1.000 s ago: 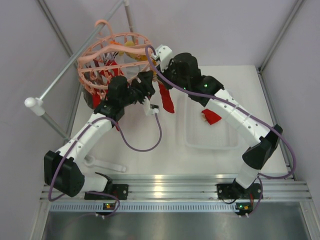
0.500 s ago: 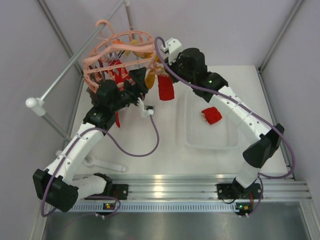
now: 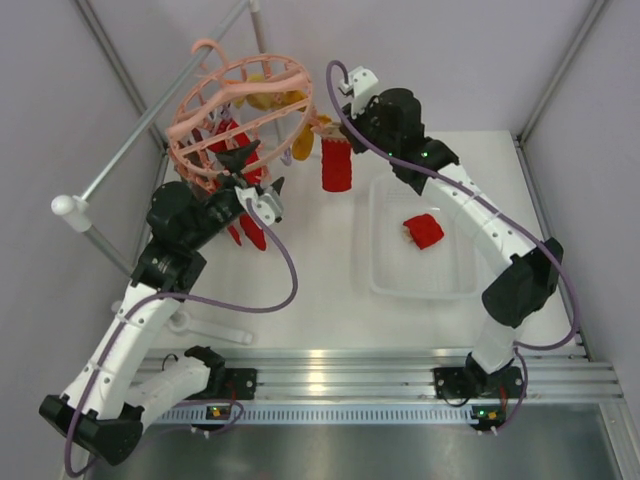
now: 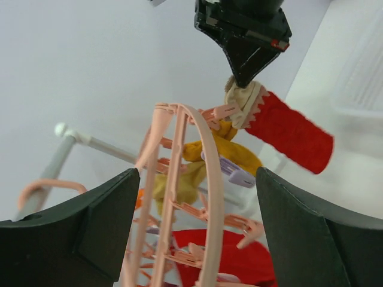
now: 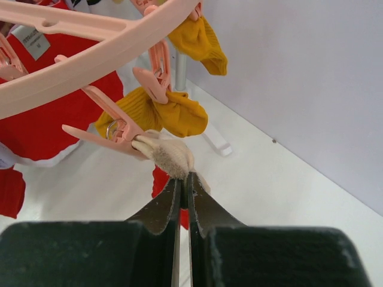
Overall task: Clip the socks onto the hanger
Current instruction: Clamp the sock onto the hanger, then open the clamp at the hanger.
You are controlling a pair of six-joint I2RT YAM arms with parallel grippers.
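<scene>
a: what are the right fingers [image 5: 182, 188] doing?

b: they're pressed together on the cream cuff [image 5: 169, 156] of a red sock [image 3: 337, 165], which dangles from them just under the rim of the hanger [image 3: 215, 100]. a pink peg [image 5: 111, 133] touches the cuff's far end, but i cannot tell whether it really bites

a: and the left fingers [image 4: 311, 239]?

b: spread wide and holding nothing, one on either side of the hanger's hoop in the wrist view. they don't seem to touch it

a: so how should this clip be done well?

b: my judgement: don't let go of the cuff until the peg has a proper mouthful of it, not just the frayed edge. the left fingers could steady the hoop or squeeze the peg's tail. the hanger hangs off the grey rail [image 3: 130, 140] and looks free to swing, so small, slow moves. then ease the right fingers apart and watch for a slip

a: what's further out?

b: a yellow sock [image 5: 173, 112] is clipped right beside that peg, with other red ones under the ring. one spare red sock [image 3: 424, 231] lies in the clear tray [image 3: 390, 285] on the counter [image 3: 330, 310], well apart
</scene>
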